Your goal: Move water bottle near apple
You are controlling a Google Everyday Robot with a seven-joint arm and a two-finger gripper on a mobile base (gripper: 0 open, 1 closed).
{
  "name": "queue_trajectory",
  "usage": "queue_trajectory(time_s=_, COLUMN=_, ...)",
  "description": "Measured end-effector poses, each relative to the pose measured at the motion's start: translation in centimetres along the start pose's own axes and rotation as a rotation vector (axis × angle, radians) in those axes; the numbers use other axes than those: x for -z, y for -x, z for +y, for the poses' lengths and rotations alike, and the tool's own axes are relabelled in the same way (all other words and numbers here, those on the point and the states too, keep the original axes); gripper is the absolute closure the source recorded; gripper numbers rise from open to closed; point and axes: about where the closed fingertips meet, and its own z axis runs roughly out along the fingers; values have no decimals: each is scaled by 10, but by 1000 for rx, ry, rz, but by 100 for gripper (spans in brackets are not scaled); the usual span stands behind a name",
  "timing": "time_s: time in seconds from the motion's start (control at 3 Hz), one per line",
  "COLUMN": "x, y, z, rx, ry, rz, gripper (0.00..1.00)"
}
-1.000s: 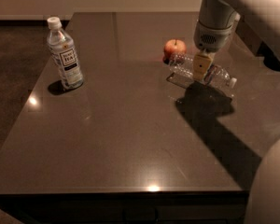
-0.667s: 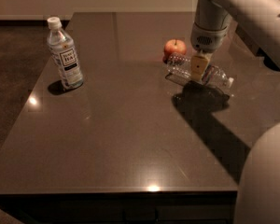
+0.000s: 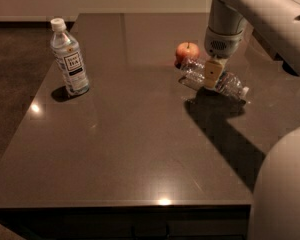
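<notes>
The water bottle (image 3: 229, 83) is a clear ribbed plastic bottle lying on its side on the dark table (image 3: 130, 149), white cap pointing right. Its base end is right beside the small red-orange apple (image 3: 187, 51), at the apple's lower right. My gripper (image 3: 212, 74) comes down from above and is opening around the middle of the bottle. One tan finger (image 3: 211, 72) shows in front of the bottle and hides its label band.
A second bottle with a white tea label (image 3: 69, 57) stands upright at the table's left side. My arm's pale body (image 3: 282, 194) fills the lower right corner. The table's front edge runs along the bottom, with darker floor at the left.
The gripper and the water bottle have shifted slightly left, toward the apple. The apple and the tea bottle have not moved.
</notes>
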Motion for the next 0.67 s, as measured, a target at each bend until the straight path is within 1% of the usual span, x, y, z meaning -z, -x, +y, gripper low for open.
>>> queue_trajectory(time_s=0.33, x=-3, y=5, z=-4, rx=1, ry=-14, rz=-15, gripper=0)
queue_trajectory(time_s=0.67, x=-3, y=5, z=-4, rx=1, ry=-14, rz=-15, gripper=0)
